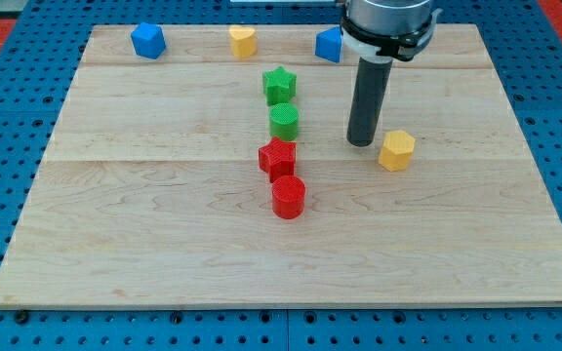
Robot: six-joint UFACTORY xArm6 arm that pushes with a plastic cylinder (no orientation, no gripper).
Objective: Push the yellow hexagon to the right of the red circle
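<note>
The yellow hexagon (396, 150) lies on the wooden board at the view's right of centre. The red circle (288, 197) stands near the board's middle, lower and to the left of the hexagon. My tip (361, 142) rests on the board just left of the yellow hexagon, a small gap apart, and up and to the right of the red circle.
A red star (277, 157) touches the red circle from above. A green circle (284, 122) and a green star (279, 85) line up above it. A blue block (148, 41), a yellow heart-like block (243, 42) and another blue block (329, 45) sit along the top edge.
</note>
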